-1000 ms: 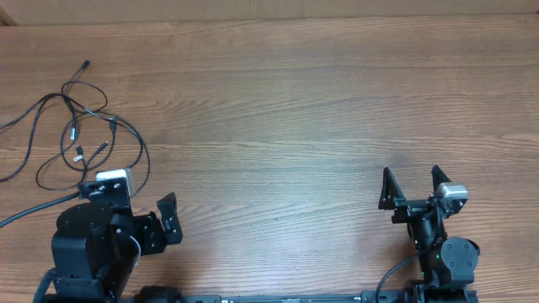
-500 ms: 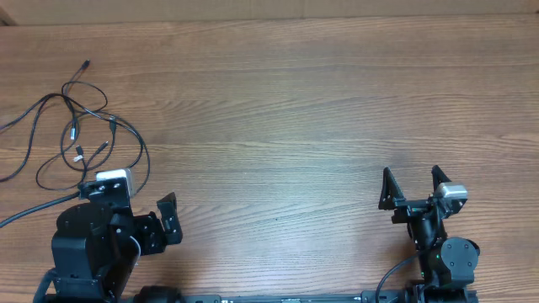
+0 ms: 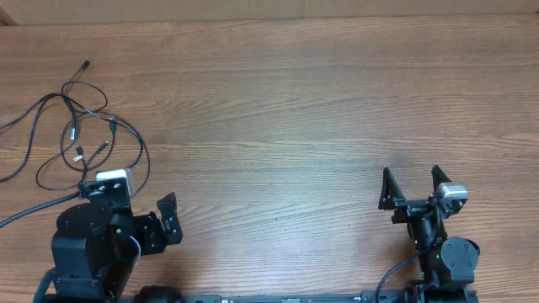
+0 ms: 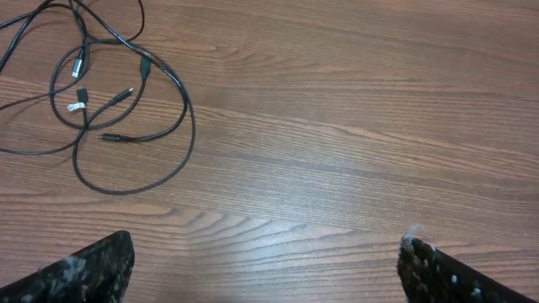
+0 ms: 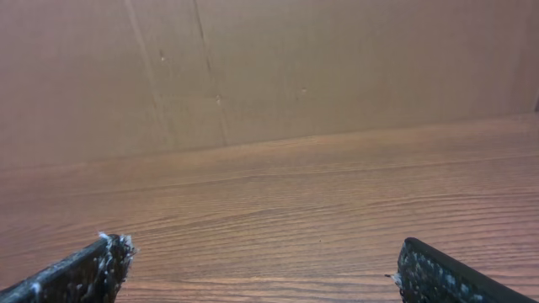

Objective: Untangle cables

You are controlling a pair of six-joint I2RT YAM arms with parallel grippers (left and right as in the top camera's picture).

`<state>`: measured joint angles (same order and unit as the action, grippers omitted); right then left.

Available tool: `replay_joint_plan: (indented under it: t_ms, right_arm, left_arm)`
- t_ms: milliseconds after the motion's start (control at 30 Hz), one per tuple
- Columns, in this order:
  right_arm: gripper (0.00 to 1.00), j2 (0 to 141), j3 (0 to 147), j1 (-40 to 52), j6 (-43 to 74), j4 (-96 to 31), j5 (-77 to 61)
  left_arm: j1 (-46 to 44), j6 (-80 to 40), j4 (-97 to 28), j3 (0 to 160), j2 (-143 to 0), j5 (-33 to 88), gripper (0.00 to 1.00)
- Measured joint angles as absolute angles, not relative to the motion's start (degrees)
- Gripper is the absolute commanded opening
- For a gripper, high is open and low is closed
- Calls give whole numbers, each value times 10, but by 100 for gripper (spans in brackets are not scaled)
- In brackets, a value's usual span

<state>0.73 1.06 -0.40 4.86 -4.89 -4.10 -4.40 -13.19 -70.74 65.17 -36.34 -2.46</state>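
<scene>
Cables (image 3: pixel 74 130) lie tangled, stretched near-to-far; left gripper (image 4: pixel 268 246) and right gripper (image 3: pixel 411 174) spread wide.

Wood-grain table (image 3: pixel 295 101); plain brown wall (image 5: pixel 269 67) behind, possibly cardboard; even light.

Wooden table (image 3: pixel 295 126); brown cardboard wall (image 5: pixel 337 59) at far edge.

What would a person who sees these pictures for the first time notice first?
A tangle of thin black cables lies at the far left of the wooden table. The left pincer and the right pincer are open and empty at the near edge, neither touching the cables.
</scene>
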Motion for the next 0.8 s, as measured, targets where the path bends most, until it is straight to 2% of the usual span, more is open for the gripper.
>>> replay_joint_plan:
  t_ms: [367,633,800]
  right_arm:
    - [100,7,11,-4,49,-49,-41]
    - [100,7,11,-4,49,-48,-41]
    - [100,7,11,-4,49,-47,-42]
  left_arm:
    - [-49,-132,-680,599,-331,-28,100]
    - [-49,-132,-454,375,-179,-33,100]
    - [-49,-132,-258,208,-84,-33,100]
